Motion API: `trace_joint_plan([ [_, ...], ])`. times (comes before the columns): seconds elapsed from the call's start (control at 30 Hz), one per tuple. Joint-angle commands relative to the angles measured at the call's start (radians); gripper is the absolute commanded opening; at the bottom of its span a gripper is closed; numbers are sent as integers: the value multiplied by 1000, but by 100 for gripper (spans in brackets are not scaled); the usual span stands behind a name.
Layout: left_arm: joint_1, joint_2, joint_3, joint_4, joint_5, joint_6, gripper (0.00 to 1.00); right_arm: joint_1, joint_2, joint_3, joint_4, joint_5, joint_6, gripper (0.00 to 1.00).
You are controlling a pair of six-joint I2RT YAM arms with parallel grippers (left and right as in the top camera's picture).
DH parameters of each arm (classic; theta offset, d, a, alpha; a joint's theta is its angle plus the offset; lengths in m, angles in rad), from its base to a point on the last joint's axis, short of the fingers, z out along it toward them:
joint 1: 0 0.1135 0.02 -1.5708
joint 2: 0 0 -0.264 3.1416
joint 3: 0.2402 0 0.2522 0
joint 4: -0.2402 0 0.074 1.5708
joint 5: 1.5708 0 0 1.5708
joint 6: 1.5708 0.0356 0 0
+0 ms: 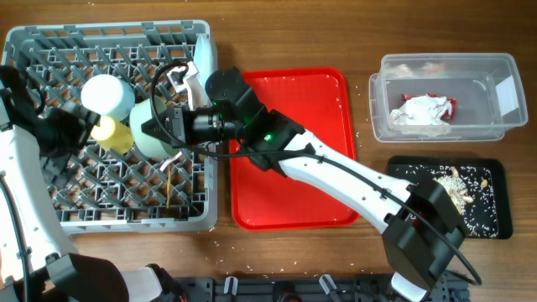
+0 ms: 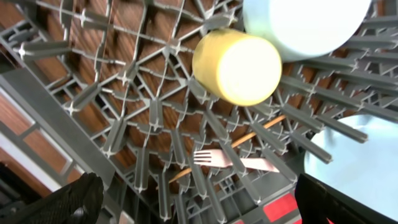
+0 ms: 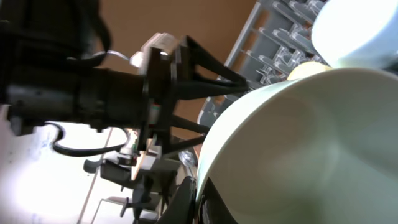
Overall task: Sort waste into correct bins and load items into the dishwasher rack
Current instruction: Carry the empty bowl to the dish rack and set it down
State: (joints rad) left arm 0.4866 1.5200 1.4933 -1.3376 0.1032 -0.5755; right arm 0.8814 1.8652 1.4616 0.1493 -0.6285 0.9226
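Right pincer [image 1: 165,127] is pressed together on the rim of a pale bowl [image 1: 144,134], holding it over the middle of the grey dishwasher rack [image 1: 50,42] at the left of the desk. Left pincer [image 2: 199,180] hangs spread wide above the rack's left part, holding nothing.

To my eye the job is nearly finished. The second bowl [image 1: 107,94] sits upside down toward the far left of the rack, with the yellow cup [image 1: 112,131] just beside it. The plate [image 1: 204,65] stands on edge at the far right corner. The white fork [image 2: 233,160] and the chopsticks [image 2: 249,135] lie low among the pegs. At the far right, the clear tub [image 1: 495,63] holds the crumpled napkin [image 1: 424,111] and the red wrapper [image 1: 449,105]. Nearer, the black tray [image 1: 495,172] carries the rice crumbs [image 1: 449,189]. The red tray [image 1: 310,168] in the middle is empty. What seems left is setting this bowl down and letting go.

Being round, the bowl has no long axis. From above it shows a smooth domed side, so it appears turned mouth-downward and tipped, its gripped rim toward the right. I cannot be sure of the exact tilt. The chopsticks run roughly near to far.
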Motion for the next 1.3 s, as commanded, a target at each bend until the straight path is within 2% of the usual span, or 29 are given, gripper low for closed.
trace_joint_plan([
  [0.0,5,-13,3,-36,11,-9,100,38,12,18,38,-7,-9,4],
  [0.07,5,-13,3,-55,-6,9,100,44,12,18,54,29,-2,4],
  [0.17,111,-13,3,-74,-37,-122,100,45,17,18,76,35,34,4],
  [0.2,214,-13,3,-92,-37,-182,100,45,27,18,76,53,51,5],
  [0.3,443,-13,3,-125,-37,-195,100,54,74,18,154,60,83,4],
  [0.37,639,-13,3,-167,-36,-195,100,55,129,18,284,58,172,4],
  [0.5,818,-13,3,-202,-14,-196,100,74,243,18,544,52,298,4],
  [0.7,829,-13,3,-202,-10,-195,100,78,289,18,511,56,307,5],
  [0.77,829,-13,3,-206,-10,-195,100,75,289,18,461,56,291,13],
  [0.93,829,-13,3,-216,-10,-195,100,61,289,18,247,137,196,4],
  [1.0,829,-13,3,-216,-10,-195,100,54,289,18,328,48,196,4],
  [1.03,829,-13,3,-216,-10,-196,100,53,289,18,436,-3,237,4],
  [1.07,829,-13,3,-216,-10,-196,100,53,289,18,460,-1,267,4],
  [1.13,829,-13,3,-216,-10,-195,100,46,289,18,446,7,285,4],
  [1.27,829,-13,3,-216,-10,-196,100,37,289,18,295,32,283,4],
])
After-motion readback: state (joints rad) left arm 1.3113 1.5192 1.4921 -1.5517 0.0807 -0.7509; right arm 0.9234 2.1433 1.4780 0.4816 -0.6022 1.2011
